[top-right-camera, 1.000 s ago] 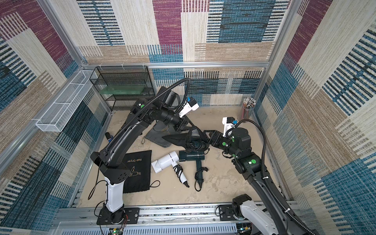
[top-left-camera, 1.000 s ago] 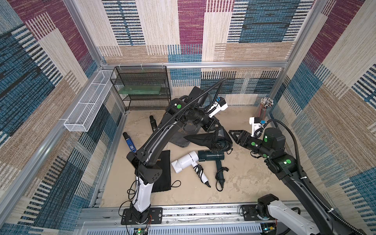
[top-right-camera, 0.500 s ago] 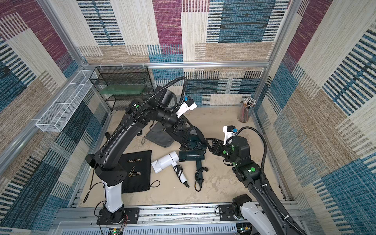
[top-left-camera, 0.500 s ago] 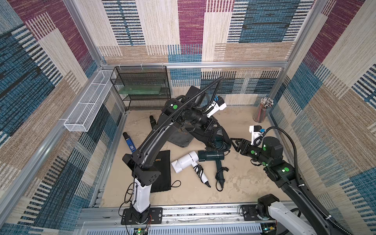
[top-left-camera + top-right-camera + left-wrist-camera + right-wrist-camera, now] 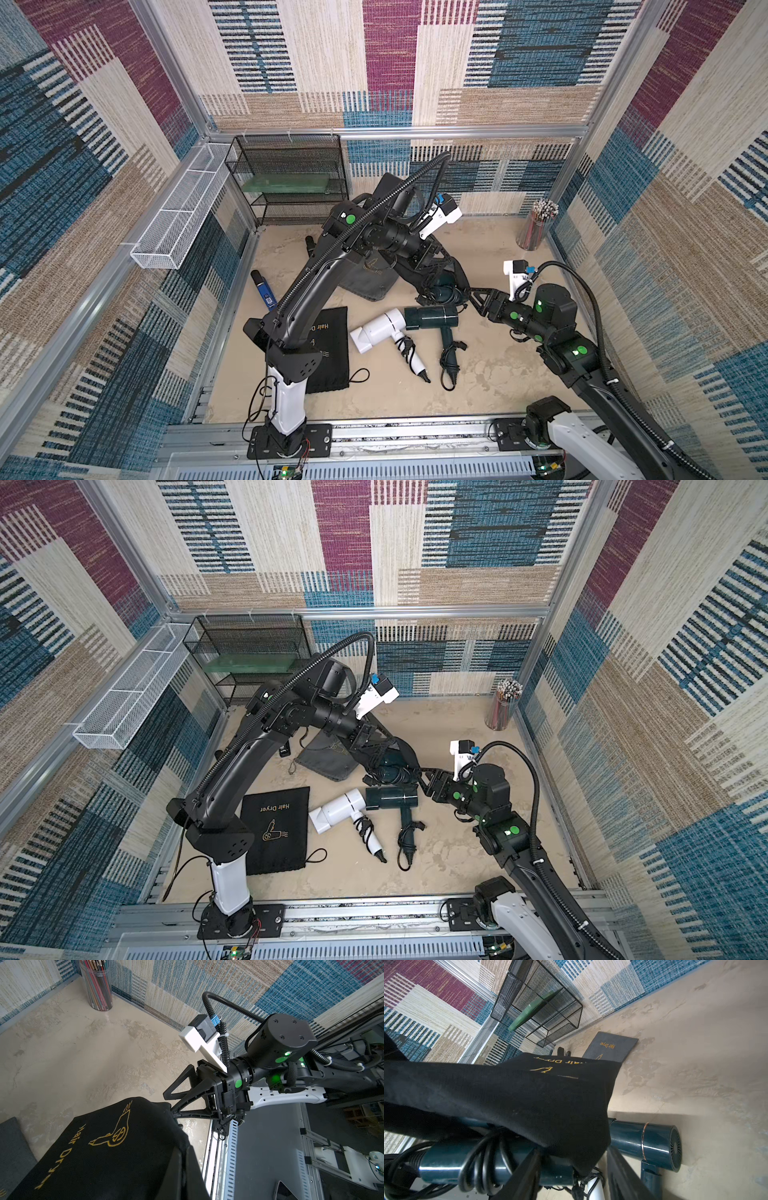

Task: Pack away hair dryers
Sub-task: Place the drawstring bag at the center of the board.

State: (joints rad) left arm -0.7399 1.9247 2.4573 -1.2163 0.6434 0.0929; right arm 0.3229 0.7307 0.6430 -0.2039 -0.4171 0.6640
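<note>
Lower now, our right arm (image 5: 559, 309) reaches level, right fingers (image 5: 195, 1115) half-wide astride the black pouch (image 5: 108, 1147); left fingers (image 5: 176, 1180) pinch it over 1 teal dryer (image 5: 442, 1159).

The mottled beige tabletop (image 5: 490, 374) carries a flat black pouch (image 5: 328, 349), a grey pouch (image 5: 368, 280) and a white hair dryer (image 5: 380, 330) just beside a dark teal hair dryer (image 5: 432, 316). Also on it are a blue stick gadget (image 5: 265, 291), a pencil cup (image 5: 536, 228) and a black mesh rack (image 5: 291, 187).

Light: bright, even; shadows were soft;
Edges: both top views stayed straight;
Focus: black cloth pouch (image 5: 508, 1101) was blurred up close
</note>
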